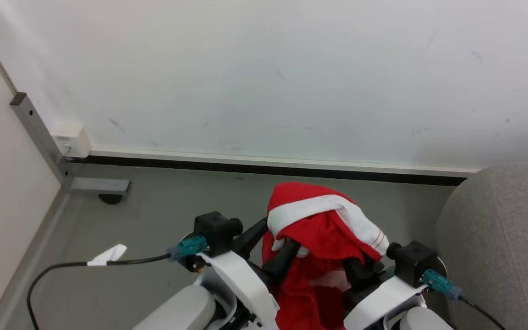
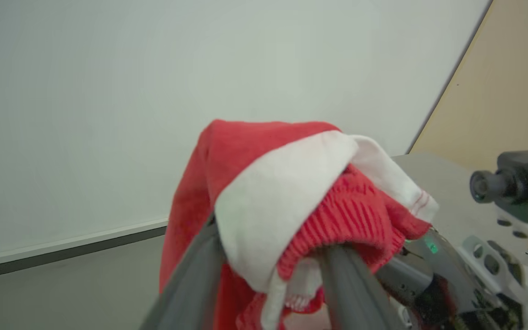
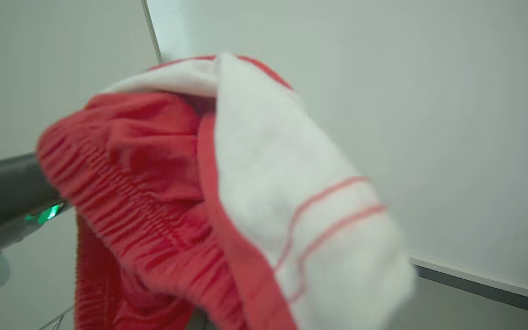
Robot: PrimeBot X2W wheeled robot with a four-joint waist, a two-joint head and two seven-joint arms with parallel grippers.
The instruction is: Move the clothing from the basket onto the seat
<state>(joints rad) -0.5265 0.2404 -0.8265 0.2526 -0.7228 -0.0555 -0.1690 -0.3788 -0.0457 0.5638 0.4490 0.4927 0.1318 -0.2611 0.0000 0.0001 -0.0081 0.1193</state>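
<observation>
Red jersey [image 1: 319,229] sits closest to me, bunched and draped over both sets of fingers, white trim on top, the rest hanging straight down between the arms, so its long axis is about vertical. It's up in the air, not on the sofa seat [image 1: 497,238]. That seat lies off to the outer side of the right gripper [image 1: 358,270], near it; the left gripper [image 1: 277,243] is further off, with the jersey between, so I judge the right arm is the one to carry across. Left fingers [image 2: 190,279] stand apart, cloth only lying over them, nothing pinched. Right gripper is closed; its tips are buried in the fabric, so I take it as clamped on the jersey, but the pinch itself is hidden.
</observation>
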